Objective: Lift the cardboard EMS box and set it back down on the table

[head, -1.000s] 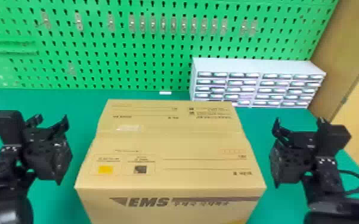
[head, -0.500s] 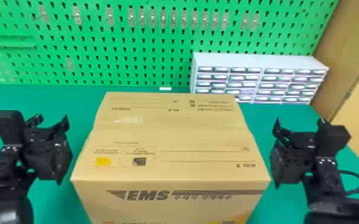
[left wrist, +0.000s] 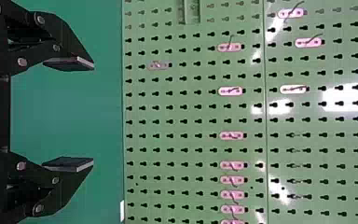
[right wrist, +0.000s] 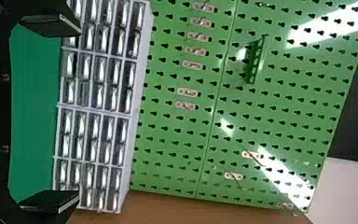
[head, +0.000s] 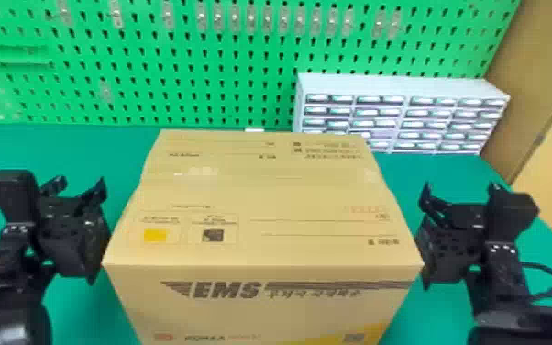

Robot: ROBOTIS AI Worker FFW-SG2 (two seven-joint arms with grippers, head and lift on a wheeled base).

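The cardboard EMS box (head: 261, 197) is centred in the head view, closed and level, its printed front facing me; its base lies below the view. Beside its left side, my left gripper (head: 80, 187) points forward, and my right gripper (head: 460, 190) does likewise beside the right side. Both are very near the box walls; I cannot tell whether they touch. In the left wrist view the left gripper (left wrist: 93, 114) is open with nothing between its fingers. The right gripper (right wrist: 79, 113) in the right wrist view is open wide, also holding nothing.
The green table (head: 50, 151) extends around the box. Behind it rises a green pegboard (head: 151, 69) with clear hooks. A white drawer cabinet (head: 399, 87) stands at the back right, near a brown panel (head: 532, 69).
In the head view, the box, table and pegboard have shifted upward, and the box looks larger, its sides closer to both grippers. Both arms keep their places in that view.
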